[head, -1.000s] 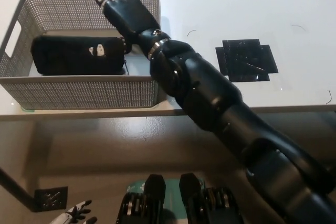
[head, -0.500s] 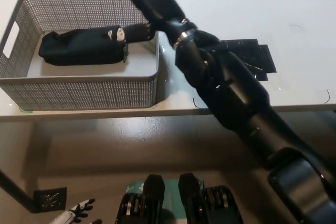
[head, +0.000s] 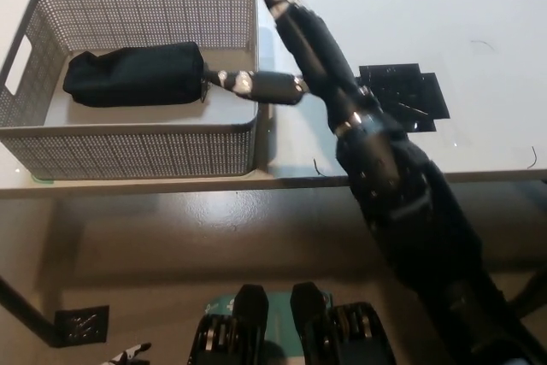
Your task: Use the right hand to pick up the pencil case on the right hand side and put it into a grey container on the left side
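Since the earlier frames, the right hand (head: 286, 19) has withdrawn from the grey container (head: 128, 147) toward its right rim; its fingers are spread and empty, one digit extending over the rim toward the pencil case (head: 132, 74). The black pencil case lies flat inside the container, released. A black square marker (head: 402, 96) lies on the white counter (head: 479, 23), right of the container. The left hand (head: 128, 355) is barely visible below the container; its state cannot be determined.

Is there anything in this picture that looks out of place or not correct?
Nothing stands out. The black pencil case lies flat inside the grey container, and the right hand is open beside the container's right wall. The left hand barely shows at the bottom edge.
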